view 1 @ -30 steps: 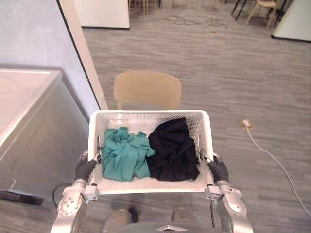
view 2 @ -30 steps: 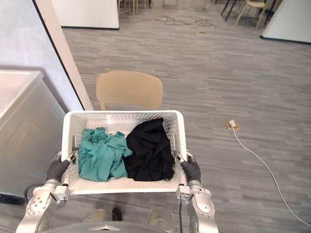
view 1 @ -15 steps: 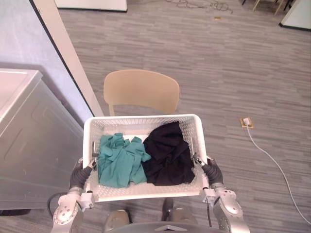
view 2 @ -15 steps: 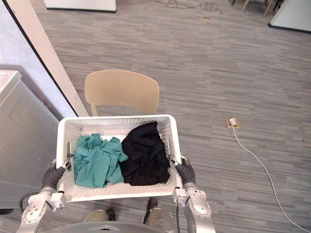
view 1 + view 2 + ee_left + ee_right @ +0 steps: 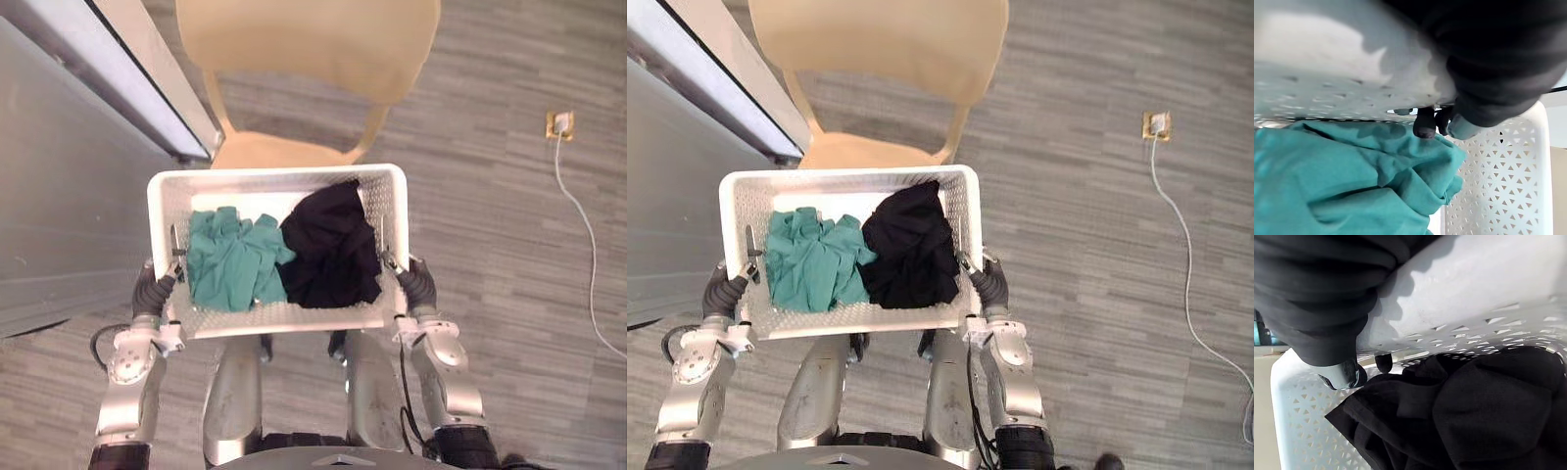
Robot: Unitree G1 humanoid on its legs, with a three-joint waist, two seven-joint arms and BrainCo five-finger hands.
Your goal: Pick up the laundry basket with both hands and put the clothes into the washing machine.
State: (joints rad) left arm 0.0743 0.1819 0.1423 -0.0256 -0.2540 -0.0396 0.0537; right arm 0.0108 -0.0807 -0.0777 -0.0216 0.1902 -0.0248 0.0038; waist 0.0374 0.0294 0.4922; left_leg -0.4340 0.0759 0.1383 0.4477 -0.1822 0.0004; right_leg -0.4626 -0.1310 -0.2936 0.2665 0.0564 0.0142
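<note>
Left hand (image 5: pixel 149 292), right hand (image 5: pixel 416 284) stay curled on basket (image 5: pixel 265 176) rim; camera dips, chair (image 5: pixel 309 39) now top centre; washing machine (image 5: pixel 59 206), probably, at left; clothes (image 5: pixel 230 264) still aboard, loading ahead.

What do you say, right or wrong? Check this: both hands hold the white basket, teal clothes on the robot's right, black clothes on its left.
Wrong sides. The left eye view shows the teal clothes on the robot's left and the black clothes on its right. The left hand and right hand do hold the white basket.
</note>
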